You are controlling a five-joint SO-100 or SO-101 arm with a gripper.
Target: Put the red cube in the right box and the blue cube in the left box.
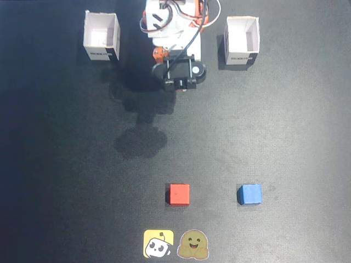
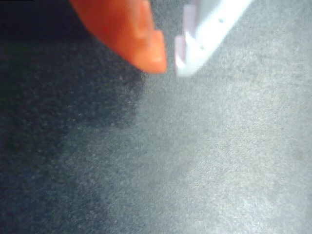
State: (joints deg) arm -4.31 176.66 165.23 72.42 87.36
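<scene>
Open mat between red cube (image 1: 179,194) and blue cube (image 1: 250,194)

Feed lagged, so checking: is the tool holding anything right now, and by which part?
Nothing is held. In the wrist view the tool has its tips nearly together with only mat behind. The red cube and blue cube both lie untouched on the mat.

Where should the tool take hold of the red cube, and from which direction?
Probably from straight above, closing on two opposite side faces at mid-height. In the fixed view the red cube lies flat and square to the frame on the dark mat, with open space all round; the blue cube sits well apart to its right. The tool holds nothing.
</scene>
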